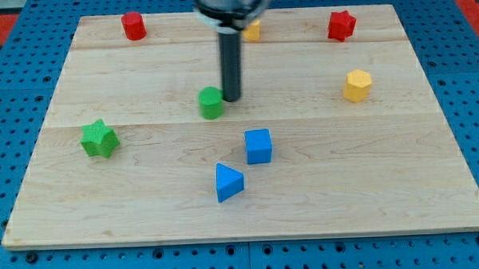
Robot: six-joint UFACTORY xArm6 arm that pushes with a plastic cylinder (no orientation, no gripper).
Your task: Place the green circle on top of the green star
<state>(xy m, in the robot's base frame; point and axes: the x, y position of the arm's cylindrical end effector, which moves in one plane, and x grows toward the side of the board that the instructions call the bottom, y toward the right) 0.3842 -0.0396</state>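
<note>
My tip (232,100) (a bare rod, gripping nothing) touches the green circle (211,103) on its right; the green star (99,138) lies further left, slightly lower; I would push leftward.

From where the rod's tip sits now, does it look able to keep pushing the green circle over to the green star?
Probably yes. My tip sits against the upper right side of the green circle, and the bare board between it and the green star, toward the view's left, holds no other block.
</note>
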